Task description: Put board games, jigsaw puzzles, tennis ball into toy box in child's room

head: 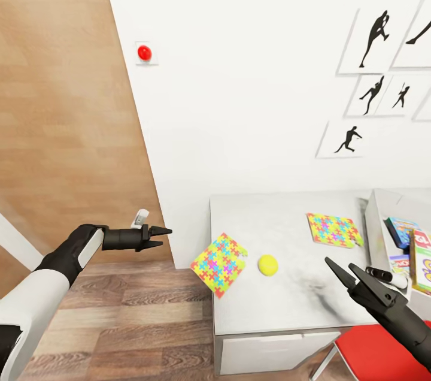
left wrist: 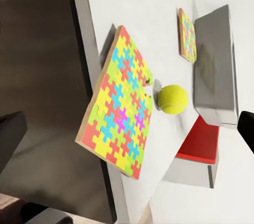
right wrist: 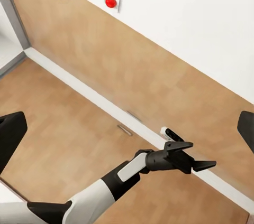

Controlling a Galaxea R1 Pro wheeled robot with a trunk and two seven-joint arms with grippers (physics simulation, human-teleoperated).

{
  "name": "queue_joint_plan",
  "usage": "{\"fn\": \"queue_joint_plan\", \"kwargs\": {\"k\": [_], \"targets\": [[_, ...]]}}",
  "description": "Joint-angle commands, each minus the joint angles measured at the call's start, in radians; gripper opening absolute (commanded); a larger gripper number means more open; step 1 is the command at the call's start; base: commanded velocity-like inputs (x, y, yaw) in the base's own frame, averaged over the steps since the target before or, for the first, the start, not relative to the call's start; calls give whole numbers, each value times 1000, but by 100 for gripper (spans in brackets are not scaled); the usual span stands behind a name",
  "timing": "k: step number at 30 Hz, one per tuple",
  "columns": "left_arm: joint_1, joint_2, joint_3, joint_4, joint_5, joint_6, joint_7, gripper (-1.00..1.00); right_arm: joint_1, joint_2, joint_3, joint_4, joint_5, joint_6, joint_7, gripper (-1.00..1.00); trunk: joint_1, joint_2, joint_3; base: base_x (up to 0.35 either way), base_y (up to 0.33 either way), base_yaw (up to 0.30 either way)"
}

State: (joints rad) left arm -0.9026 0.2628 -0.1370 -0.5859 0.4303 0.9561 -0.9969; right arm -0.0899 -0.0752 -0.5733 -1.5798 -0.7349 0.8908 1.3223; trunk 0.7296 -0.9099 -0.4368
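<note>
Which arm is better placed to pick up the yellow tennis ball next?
Probably the right: its claw hangs open over the pale grey-white table, near the yellow tennis ball. The left claw is off the table's edge, above the floor.

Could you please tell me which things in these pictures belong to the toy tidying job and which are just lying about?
Part of the job:
- jigsaw puzzle overhanging the table edge
- second jigsaw puzzle
- tennis ball
- toy box with board games inside
- table

Just lying about:
- red chair
- red wall button
- silhouette pictures
</note>
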Motion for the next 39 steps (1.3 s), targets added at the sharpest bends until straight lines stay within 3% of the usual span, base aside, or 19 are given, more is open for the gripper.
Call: {"fn": "queue_joint_plan", "kwargs": {"k": [1, 27, 39], "targets": [[-1, 1, -4, 0, 4, 4, -2, 100, -1, 0, 0, 0, -3, 7, 0, 100, 4, -8, -4, 0, 0, 0], [-1, -3, -7, 0, 2, 6, -5, 100, -1, 1, -3, 0, -3, 4, -3, 100, 104, -190, -86, 0, 0, 0], [-1, -3, -10, 0, -1, 4, -93, 100, -1, 2, -2, 0, -1, 3, -3, 100, 104, -190, -86, -53, 0, 0]]}}
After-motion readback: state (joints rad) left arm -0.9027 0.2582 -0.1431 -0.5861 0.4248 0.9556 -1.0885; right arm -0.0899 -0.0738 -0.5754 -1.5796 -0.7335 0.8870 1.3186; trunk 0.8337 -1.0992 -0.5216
